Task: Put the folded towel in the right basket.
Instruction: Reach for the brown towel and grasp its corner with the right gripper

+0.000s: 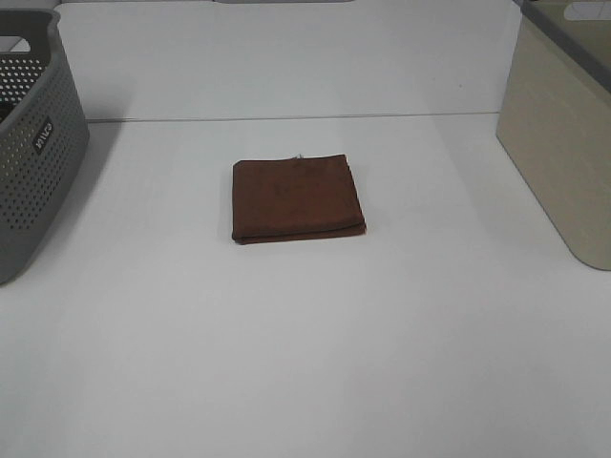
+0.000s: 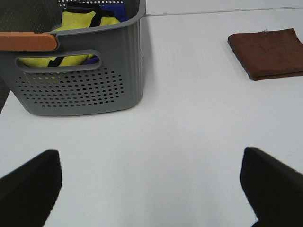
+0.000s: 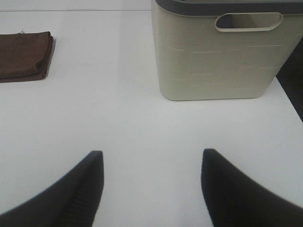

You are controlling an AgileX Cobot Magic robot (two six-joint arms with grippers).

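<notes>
Towel: dark brown, folded to a flat square, lies mid-table on the white table, well apart from both baskets. Small pale thread or tag at its far edge, too small to tell which.

Right basket: beige, solid walls, grey rim, stands at the table's right edge. Right wrist view shows an oval handle slot under the rim and faint raised lines on the wall. Can't read them as letters. Inside not visible.

Left basket: grey, perforated walls, at the left edge. Small dark label w/ pale lettering on its side, too small to read. Left wrist view shows a yellow item w/ black trim inside, plus sth blue-purple behind it. Orange-brown strip on the near rim.

Left gripper: jaws spread wide, nothing between, above bare table near the grey basket.

Right gripper: jaws apart, narrower gap than the left's, nothing held, above bare table betw. towel and beige basket.

Neither arm shows in the high view.
</notes>
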